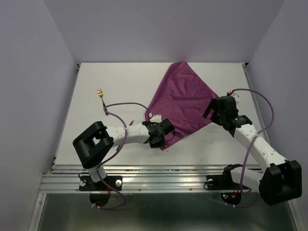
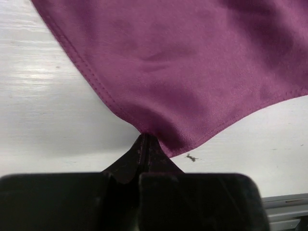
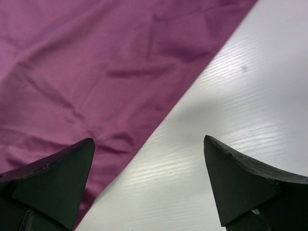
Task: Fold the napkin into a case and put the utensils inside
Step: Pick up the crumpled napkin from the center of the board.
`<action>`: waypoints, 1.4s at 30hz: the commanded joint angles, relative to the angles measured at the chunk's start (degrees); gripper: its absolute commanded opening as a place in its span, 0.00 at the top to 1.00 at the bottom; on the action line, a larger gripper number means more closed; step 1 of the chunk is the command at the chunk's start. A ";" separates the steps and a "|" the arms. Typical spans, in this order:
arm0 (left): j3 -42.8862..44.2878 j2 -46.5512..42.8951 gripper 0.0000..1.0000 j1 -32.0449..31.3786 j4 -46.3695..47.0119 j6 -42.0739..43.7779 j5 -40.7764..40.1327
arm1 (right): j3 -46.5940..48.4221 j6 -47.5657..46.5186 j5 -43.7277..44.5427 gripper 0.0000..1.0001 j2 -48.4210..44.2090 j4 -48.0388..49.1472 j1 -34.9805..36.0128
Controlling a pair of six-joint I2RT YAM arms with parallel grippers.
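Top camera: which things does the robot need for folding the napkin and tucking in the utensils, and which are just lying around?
For the job: purple napkin; gold-headed fork. The left arm mostly hides the knife.
Just there: the arms' purple cables.

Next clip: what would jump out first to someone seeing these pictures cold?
The plum-purple napkin, spread diamond-wise across the middle of the white table, dominates. The left pincer is shut on its near corner, while the right pincer hangs open astride its right edge. A small gold-headed fork lies alone at far left.
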 commanded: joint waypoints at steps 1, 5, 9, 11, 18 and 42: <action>-3.36 -7.15 1.00 4.01 0.69 4.93 -0.08 | 4.10 -4.86 -1.18 0.00 3.25 -1.59 -7.86; -7.23 -12.78 1.00 9.45 2.19 9.25 -1.04 | 6.30 -5.92 -6.59 0.00 8.97 -1.77 -13.78; -7.51 -15.25 1.00 13.94 2.89 12.60 -2.09 | 7.88 -3.12 -8.16 0.02 13.18 -1.77 -15.62; -7.42 -16.13 1.00 15.79 3.68 13.74 -1.84 | 8.50 -1.71 -8.35 0.05 15.90 -1.50 -15.62; -7.24 -17.01 1.00 17.12 4.39 14.27 0.80 | 10.78 -0.03 -5.27 0.16 20.75 0.08 -16.76; 3.30 -1.02 1.00 13.25 9.48 17.52 5.81 | 24.85 2.69 -8.96 0.53 40.17 7.64 -22.21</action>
